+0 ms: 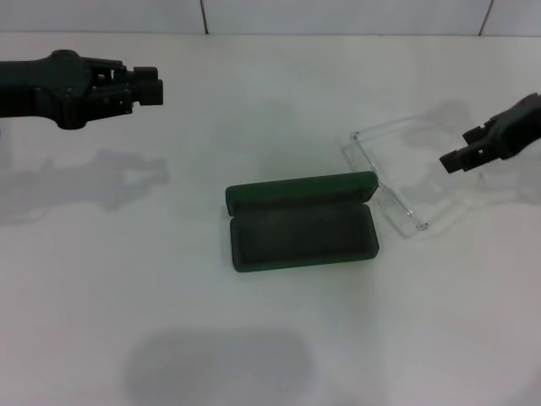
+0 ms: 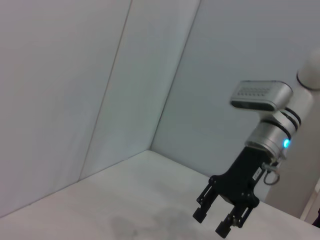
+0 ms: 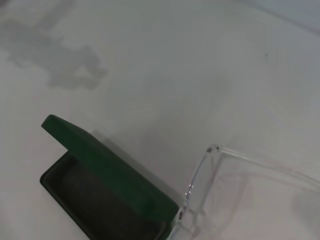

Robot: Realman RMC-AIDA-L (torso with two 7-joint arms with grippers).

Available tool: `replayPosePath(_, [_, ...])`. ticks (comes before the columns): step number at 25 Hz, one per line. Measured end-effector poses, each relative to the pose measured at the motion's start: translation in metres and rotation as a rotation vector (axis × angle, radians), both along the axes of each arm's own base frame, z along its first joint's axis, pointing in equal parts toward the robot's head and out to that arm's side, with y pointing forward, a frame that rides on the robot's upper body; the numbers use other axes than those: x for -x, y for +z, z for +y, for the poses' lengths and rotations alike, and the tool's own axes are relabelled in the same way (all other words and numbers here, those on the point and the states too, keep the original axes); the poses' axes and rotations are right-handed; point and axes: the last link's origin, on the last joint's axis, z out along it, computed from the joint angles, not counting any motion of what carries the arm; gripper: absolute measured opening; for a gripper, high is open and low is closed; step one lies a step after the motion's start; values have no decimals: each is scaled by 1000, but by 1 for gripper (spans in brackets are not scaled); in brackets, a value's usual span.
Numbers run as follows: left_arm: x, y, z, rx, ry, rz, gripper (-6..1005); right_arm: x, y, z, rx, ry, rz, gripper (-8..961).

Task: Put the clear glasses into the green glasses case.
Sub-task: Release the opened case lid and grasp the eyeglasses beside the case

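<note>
You have yet to start: the clear glasses (image 1: 385, 173) lie on the desk (image 1: 254, 110) just beside the open, empty green glasses case (image 1: 303, 228). Your right gripper (image 1: 450, 161) hovers near them, released, grasping nothing; the left gripper (image 1: 152, 86) waits well apart, its fingers' state unclear.

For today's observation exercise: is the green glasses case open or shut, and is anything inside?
Open and empty: the green glasses case has its lid raised, bare lining showing; the clear glasses lie beside it.

The green glasses case (image 1: 303, 230) lies open, its inside bare, with its raised lid along the far side. The clear glasses (image 1: 385, 182) sit just beside its right end. The white table (image 1: 127, 296) all around is bare.
</note>
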Motion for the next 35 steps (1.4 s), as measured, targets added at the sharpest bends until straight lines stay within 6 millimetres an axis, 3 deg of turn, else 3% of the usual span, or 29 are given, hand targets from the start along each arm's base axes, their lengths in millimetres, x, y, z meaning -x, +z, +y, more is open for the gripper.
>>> replayPosePath(9, [6,-9,-8,11,-8,5,248,42,-16,26,75,-59,-77,613])
replayPosePath(17, [-8,-18,-3,30,-44,-6,249,50,-45,44,104,-127,-142,612])
replayPosePath(23, [-7,-19,-4,33,-51,-1,249,62,-61,53,65,-139,-136,611])
replayPosePath(35, [-9,-29,-7,34,-112,21,250,60,-83,47,67,-247,-109,591])
